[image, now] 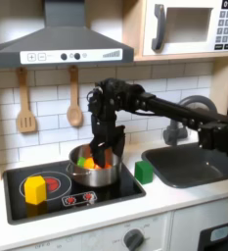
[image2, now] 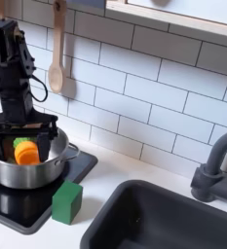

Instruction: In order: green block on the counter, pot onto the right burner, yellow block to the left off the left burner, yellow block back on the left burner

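Yellow block [image: 34,188] sits on the cooktop's left burner, near the bench [image: 164,201] front edge; its moves look undone. Green block [image: 143,172] rests on bench beside cooktop's right edge: done. Farther back, end effector [image: 98,150] at pot [image: 91,174] rim on right burner; not clamped.

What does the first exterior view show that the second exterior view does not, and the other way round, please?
First exterior view alone: the yellow block on the left burner, the range hood, the microwave and a second wooden utensil on the wall.

Second exterior view alone: no further object.

Shared by both exterior views: the pot with orange food, the gripper lowered at its rim, the green block on the counter, the sink, the dark faucet and a wooden spoon.
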`<state>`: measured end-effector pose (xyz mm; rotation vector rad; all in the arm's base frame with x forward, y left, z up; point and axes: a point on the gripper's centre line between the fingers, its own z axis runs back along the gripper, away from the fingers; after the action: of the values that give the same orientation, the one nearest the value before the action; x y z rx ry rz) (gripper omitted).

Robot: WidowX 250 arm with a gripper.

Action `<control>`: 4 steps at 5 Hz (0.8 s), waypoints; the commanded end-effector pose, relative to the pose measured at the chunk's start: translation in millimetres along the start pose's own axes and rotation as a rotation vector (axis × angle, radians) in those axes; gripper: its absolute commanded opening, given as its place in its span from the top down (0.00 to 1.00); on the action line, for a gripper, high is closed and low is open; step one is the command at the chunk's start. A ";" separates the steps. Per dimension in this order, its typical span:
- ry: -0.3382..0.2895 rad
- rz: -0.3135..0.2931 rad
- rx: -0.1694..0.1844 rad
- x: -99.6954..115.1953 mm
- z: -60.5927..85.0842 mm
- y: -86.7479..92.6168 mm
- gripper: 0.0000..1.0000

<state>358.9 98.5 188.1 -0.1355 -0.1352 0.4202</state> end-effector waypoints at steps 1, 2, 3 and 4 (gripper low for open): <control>-0.094 0.016 -0.083 12.1 19.4 0.5 0.00; -0.081 0.017 -0.075 7.4 21.1 5.9 0.00; -0.097 0.013 -0.075 4.9 31.0 5.3 0.00; -0.047 0.067 -0.070 1.2 43.4 9.6 0.00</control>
<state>350.2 110.1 240.7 -0.1884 -0.2275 0.4692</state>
